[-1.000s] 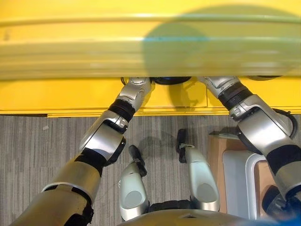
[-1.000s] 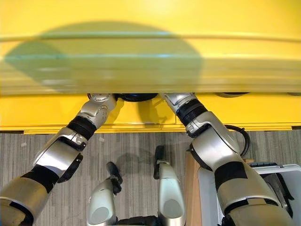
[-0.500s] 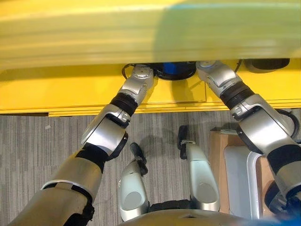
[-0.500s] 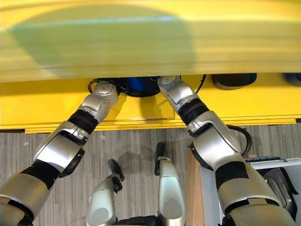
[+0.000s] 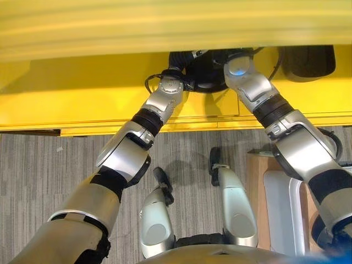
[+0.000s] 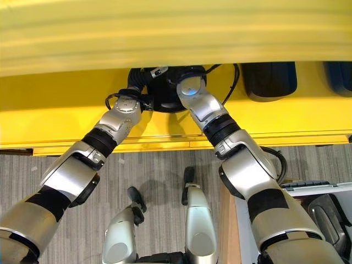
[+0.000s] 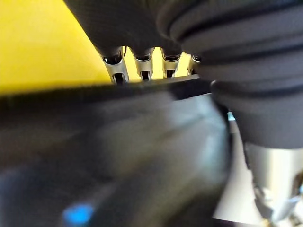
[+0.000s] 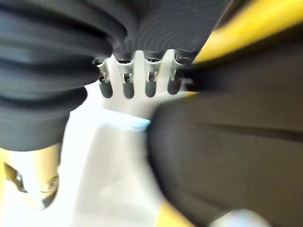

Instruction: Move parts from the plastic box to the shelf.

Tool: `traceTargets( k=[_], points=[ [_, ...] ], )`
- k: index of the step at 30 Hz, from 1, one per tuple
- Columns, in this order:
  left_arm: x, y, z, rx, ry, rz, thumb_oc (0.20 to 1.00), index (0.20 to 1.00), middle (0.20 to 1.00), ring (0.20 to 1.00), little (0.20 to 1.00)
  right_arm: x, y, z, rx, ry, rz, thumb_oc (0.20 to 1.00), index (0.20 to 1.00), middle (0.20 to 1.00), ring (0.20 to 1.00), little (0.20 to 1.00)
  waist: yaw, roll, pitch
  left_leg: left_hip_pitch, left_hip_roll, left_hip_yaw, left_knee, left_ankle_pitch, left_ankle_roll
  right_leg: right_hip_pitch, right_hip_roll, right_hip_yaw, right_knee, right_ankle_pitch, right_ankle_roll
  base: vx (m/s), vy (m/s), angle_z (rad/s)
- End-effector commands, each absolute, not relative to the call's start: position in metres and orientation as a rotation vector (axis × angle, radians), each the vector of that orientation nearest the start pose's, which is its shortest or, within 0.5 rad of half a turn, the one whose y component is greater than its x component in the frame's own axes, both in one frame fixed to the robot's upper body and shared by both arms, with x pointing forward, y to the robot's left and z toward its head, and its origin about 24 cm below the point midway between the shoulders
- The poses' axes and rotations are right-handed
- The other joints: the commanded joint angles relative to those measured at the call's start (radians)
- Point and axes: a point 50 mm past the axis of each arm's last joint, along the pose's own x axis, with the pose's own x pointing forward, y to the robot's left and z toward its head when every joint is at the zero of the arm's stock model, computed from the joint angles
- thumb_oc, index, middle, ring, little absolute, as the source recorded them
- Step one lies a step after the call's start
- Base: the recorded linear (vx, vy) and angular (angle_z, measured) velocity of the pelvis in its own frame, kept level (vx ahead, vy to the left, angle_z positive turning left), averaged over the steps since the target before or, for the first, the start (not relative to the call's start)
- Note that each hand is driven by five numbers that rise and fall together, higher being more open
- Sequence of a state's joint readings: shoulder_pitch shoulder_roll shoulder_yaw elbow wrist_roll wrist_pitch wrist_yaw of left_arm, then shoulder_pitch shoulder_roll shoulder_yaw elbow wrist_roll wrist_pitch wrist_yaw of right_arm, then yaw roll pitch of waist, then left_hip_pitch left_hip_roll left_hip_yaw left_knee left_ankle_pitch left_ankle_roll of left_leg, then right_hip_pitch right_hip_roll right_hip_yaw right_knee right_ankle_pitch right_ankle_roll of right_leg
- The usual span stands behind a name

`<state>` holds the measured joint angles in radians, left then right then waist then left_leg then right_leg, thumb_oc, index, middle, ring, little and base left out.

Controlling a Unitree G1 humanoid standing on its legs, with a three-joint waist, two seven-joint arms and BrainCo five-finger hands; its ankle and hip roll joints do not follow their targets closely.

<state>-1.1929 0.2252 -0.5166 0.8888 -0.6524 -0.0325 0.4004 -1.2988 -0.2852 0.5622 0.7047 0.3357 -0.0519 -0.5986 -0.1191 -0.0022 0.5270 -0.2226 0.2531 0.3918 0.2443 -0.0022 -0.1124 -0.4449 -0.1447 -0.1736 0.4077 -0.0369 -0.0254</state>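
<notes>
1. Here, the dark part (image 6: 165,98) sits on the yellow shelf (image 6: 66,118), just under the shelf's upper yellow beam (image 6: 176,38), with both arms reaching in to it.
2. The left robot hand (image 7: 117,66) is on one side of that part. In the left wrist view its silver fingers run over the part's dark edge and their ends are hidden behind it, so I cannot tell whether they are curled or straight.
3. The right robot hand (image 8: 125,78) is on the other side of the part, whose dark bulk shows close beside the fingers in the right wrist view. The fingers show past the ribbed cover down to their tips, straight and apart, so the hand is open.
4. A second dark part (image 6: 269,80) stands on the same shelf level, to the right of the first and apart from it. The edge of a third dark part (image 6: 341,77) shows further right.
5. The plastic box (image 6: 324,190), pale grey, is low on the robot's right with a dark part in the box (image 6: 327,217) lying inside. It rests on a brown-edged table (image 5: 253,181).
6. Grey striped carpet (image 5: 44,176) covers the floor in front of the shelf.
</notes>
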Motion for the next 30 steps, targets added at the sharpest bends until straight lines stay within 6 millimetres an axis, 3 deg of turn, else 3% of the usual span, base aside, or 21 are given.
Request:
traceTargets(
  k=[1,6,9,12,17,21,22,26,27,30],
  points=[
    [0.407,0.052,0.238,-0.049,-0.259,-0.037,1.0,1.0,1.0,1.0,1.0,0.368,-0.028,0.343,-0.203,-0.823,-0.037,1.0,1.0,1.0,1.0,1.0,0.001,0.001,-0.021,0.012,0.04,-0.024,0.052,-0.046,-0.033,0.057,-0.007,0.032,-0.044,-0.052,0.1,0.0,0.0,0.0],
    [0.406,0.063,0.239,0.018,-0.309,0.125,1.0,1.0,1.0,1.0,1.0,0.366,-0.03,0.343,-0.172,-0.83,-0.098,1.0,1.0,1.0,1.0,1.0,0.003,0.0,-0.023,0.012,0.04,-0.027,0.054,-0.047,-0.035,0.062,-0.007,0.031,-0.046,-0.055,0.1,0.0,0.0,0.0],
    [0.404,0.079,0.248,0.13,-0.404,0.298,1.0,1.0,1.0,1.0,1.0,0.367,-0.038,0.339,-0.132,-0.817,-0.135,1.0,1.0,1.0,1.0,1.0,0.008,-0.001,-0.023,0.011,0.04,-0.032,0.049,-0.045,-0.038,0.068,-0.006,0.028,-0.051,-0.059,0.099,-0.01,-0.007,0.0],
    [0.403,0.084,0.253,0.189,-0.449,0.337,1.0,1.0,1.0,1.0,1.0,0.367,-0.039,0.337,-0.113,-0.815,-0.133,1.0,1.0,1.0,1.0,1.0,0.01,0.0,-0.022,0.011,0.041,-0.034,0.048,-0.044,-0.039,0.069,-0.006,0.027,-0.051,-0.06,0.098,-0.01,-0.008,0.0],
    [0.399,0.104,0.264,0.2,-0.555,0.46,1.0,1.0,1.0,1.0,1.0,0.354,-0.041,0.342,-0.087,-0.946,-0.128,1.0,1.0,1.0,1.0,1.0,0.018,0.006,-0.027,0.008,0.037,-0.048,0.044,-0.044,-0.04,0.079,-0.006,0.024,-0.059,-0.065,0.094,-0.01,-0.005,0.01],
    [0.397,0.112,0.257,0.125,-0.569,0.507,1.0,1.0,1.0,1.0,1.0,0.339,-0.037,0.349,-0.153,-1.094,-0.15,1.0,1.0,1.0,1.0,1.0,0.022,0.008,-0.034,0.013,0.037,-0.053,0.042,-0.047,-0.041,0.086,-0.004,0.021,-0.064,-0.068,0.093,0.0,0.0,0.0],
    [0.393,0.117,0.253,0.083,-0.598,0.57,1.0,1.0,1.0,1.0,1.0,0.328,-0.033,0.354,-0.2,-1.197,-0.156,1.0,1.0,1.0,1.0,1.0,0.025,0.009,-0.038,0.014,0.036,-0.057,0.043,-0.051,-0.04,0.09,-0.003,0.02,-0.066,-0.073,0.093,0.0,0.0,0.0],
    [0.387,0.127,0.241,0.056,-0.63,0.606,1.0,1.0,1.0,1.0,1.0,0.312,-0.03,0.36,-0.251,-1.291,-0.189,1.0,1.0,1.0,1.0,1.0,0.037,0.01,-0.05,0.017,0.035,-0.065,0.05,-0.059,-0.038,0.101,-0.004,0.016,-0.066,-0.082,0.094,-0.02,-0.01,0.0],
    [0.385,0.129,0.239,0.052,-0.634,0.598,1.0,1.0,1.0,1.0,1.0,0.31,-0.031,0.36,-0.26,-1.304,-0.208,1.0,1.0,1.0,1.0,1.0,0.04,0.009,-0.051,0.008,0.038,-0.059,0.047,-0.036,-0.03,0.096,-0.001,0.014,-0.075,-0.062,0.084,-0.08,-0.042,0.0],
    [0.373,0.133,0.219,0.041,-0.637,0.532,1.0,1.0,1.0,1.0,1.0,0.302,-0.038,0.346,-0.308,-1.323,-0.185,1.0,1.0,1.0,1.0,1.0,0.047,0.011,-0.061,0.012,0.037,-0.069,0.05,-0.04,-0.026,0.109,0.002,0.014,-0.084,-0.068,0.084,-0.03,-0.009,0.0]
  ],
)
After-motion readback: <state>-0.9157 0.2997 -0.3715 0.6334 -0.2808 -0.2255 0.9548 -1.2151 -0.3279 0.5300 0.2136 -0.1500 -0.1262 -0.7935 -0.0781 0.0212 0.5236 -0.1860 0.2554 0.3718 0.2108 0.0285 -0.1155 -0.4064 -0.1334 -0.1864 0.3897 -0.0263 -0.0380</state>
